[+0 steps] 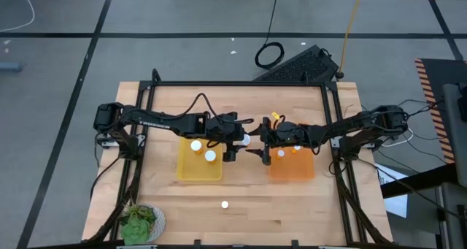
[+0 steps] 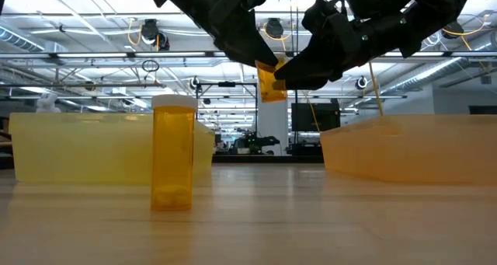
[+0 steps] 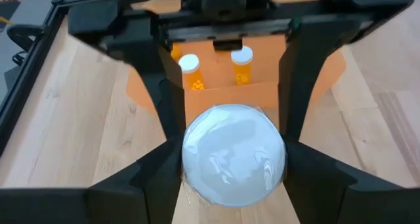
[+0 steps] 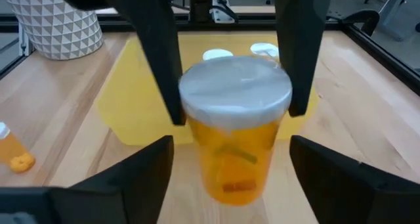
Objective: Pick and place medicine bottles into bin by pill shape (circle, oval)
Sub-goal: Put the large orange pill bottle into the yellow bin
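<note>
Above the pale wooden counter (image 1: 241,187), between yellow tray (image 1: 198,165) and orange tray (image 1: 292,165), the left end effector (image 1: 241,141) clamps a white-capped amber pill bottle (image 2: 270,81); the right end effector (image 1: 257,152), spread wide, flanks it.

Bottles: one held aloft (image 1: 246,140) between trays; two (image 1: 197,146) in yellow tray (image 1: 198,172); three (image 1: 295,148) in orange tray (image 1: 292,169); one upright (image 1: 225,204) near table's front edge.

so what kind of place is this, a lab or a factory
Most likely a robotics lab or workshop: a wooden table in a metal frame on a grey floor, exposed ceiling trusses with hanging lights, and a keyboard lying on the floor.
</note>
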Motion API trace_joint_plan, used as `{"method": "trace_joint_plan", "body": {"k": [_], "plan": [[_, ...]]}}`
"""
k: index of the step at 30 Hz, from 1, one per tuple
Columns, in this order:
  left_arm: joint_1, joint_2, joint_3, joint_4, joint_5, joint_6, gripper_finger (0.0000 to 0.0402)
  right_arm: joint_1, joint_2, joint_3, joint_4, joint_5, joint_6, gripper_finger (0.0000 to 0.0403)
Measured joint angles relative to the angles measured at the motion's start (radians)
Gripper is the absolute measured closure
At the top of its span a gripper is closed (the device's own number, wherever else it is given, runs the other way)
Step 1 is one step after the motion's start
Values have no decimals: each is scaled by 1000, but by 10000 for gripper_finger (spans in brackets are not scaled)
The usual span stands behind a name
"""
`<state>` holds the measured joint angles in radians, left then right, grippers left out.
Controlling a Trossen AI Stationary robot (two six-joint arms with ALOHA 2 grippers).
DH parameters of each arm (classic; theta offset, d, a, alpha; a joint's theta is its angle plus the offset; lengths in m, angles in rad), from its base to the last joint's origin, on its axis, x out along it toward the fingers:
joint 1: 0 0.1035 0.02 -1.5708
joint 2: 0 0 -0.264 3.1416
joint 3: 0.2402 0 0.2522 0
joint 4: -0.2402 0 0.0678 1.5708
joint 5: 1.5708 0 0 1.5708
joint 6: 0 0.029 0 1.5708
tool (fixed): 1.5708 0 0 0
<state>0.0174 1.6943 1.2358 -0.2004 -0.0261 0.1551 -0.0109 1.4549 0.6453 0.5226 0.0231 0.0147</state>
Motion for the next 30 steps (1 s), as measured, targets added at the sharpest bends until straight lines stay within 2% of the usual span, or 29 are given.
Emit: {"method": "trace_joint_plan", "body": {"k": [4, 14, 24, 30], "plan": [[0, -8, -1, -23, -2, -4, 163, 0, -38, 0, -77, -1, 0, 89], [-5, -107, 0, -168, -34, -61, 163, 0, -162, 0, -250, 0, 18, 89], [-78, -257, -1, -414, -145, -179, 163, 9, -171, -1, -270, -1, 18, 90], [-142, -291, -1, -515, -230, -274, 163, 14, -171, 0, -254, -1, 19, 90]]}}
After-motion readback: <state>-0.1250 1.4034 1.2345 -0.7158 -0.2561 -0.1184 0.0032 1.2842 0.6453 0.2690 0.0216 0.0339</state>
